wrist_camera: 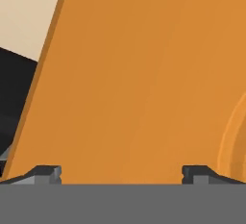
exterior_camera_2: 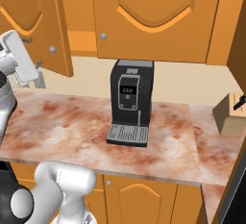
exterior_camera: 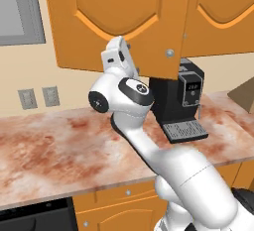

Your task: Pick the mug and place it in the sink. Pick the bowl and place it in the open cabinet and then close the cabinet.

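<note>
The arm reaches up from the counter (exterior_camera: 54,145) toward the cabinet (exterior_camera: 119,22), whose left door stands swung out into the room. In the hand view the gripper (wrist_camera: 122,174) faces the flat orange face of that door at very close range, its two dark finger tips set wide apart with nothing between them — released, holding nothing. Whether the tips touch the panel cannot be told. From the right base view the hand sits just left of the open door's lower edge, near its round silver knob (exterior_camera_2: 53,49); the cabinet's inner shelf (exterior_camera_2: 81,40) shows behind the door.

On the marbled reddish counter stands a black coffee machine (exterior_camera: 181,101) with a small display and a grey drip tray, below the cabinet's closed right door. A tan knife block (exterior_camera_2: 231,115) rests at the far right of the counter. Two grey wall outlets (exterior_camera: 38,97) are set on the beige wall to the left — beneath a grey-framed window (exterior_camera: 20,12).
</note>
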